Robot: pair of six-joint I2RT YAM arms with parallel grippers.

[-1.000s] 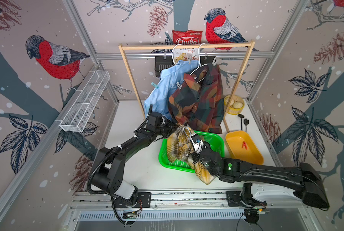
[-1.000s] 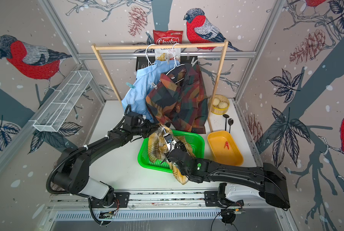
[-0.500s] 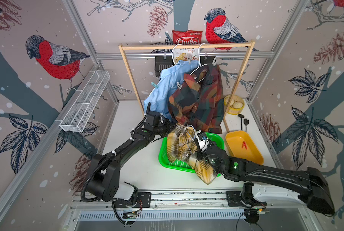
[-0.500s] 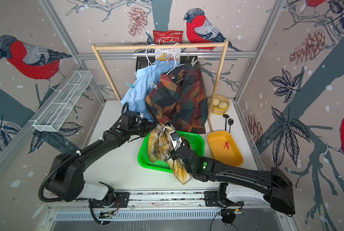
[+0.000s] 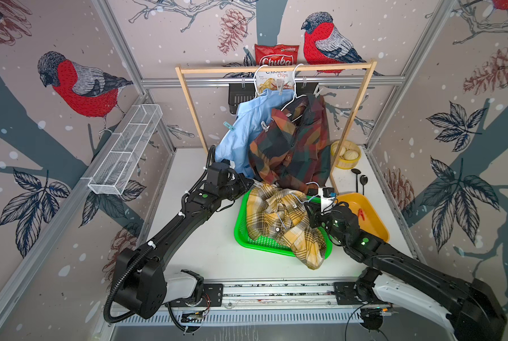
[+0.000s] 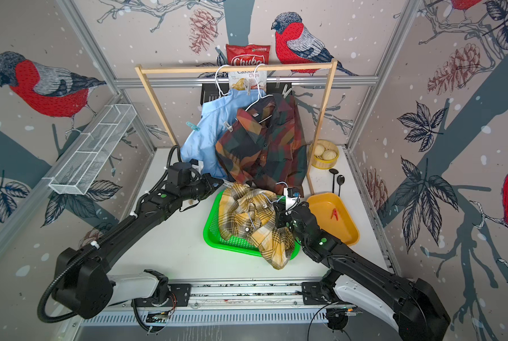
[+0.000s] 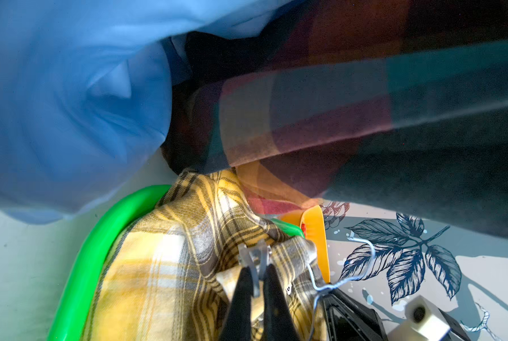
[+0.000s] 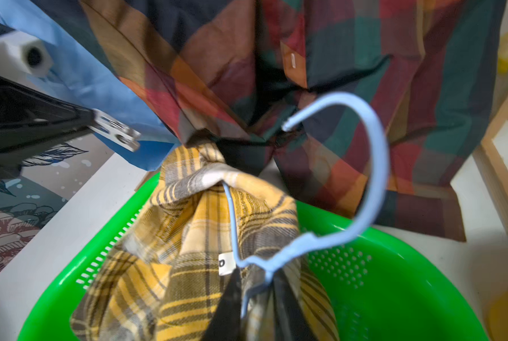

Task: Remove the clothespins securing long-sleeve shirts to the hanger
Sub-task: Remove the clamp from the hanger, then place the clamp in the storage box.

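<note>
- The yellow-and-grey plaid flannel (image 5: 279, 218) lies heaped in the green basket (image 5: 261, 242). One fold spills over the basket's near rim onto the table (image 5: 199, 254).
- A pale blue hanger (image 8: 377, 165) runs into the flannel's collar, and its hook stands free above the cloth.
- The right gripper (image 8: 254, 292) sits at this hanger's twisted neck with a dark finger on each side of the wire. They stand slightly apart and do not pinch it.
- The left gripper (image 7: 257, 270) is over the basket's far left corner, its tips pressed together on a pale grey clothespin (image 7: 254, 257). The pin appears clear of the flannel.
- A red clothespin (image 5: 361, 214) lies in the yellow tray (image 5: 374, 233), just right of the basket.
- Behind, the dark plaid shirt (image 5: 291, 147) and the light blue shirt (image 5: 247, 130) hang on white hangers (image 5: 258, 79) from the wooden rail (image 5: 217, 69).
- A teal clothespin (image 5: 228, 126) grips the blue shirt's outer shoulder. A whitish clothespin (image 5: 264, 126) sits where the two shirts meet.
</note>
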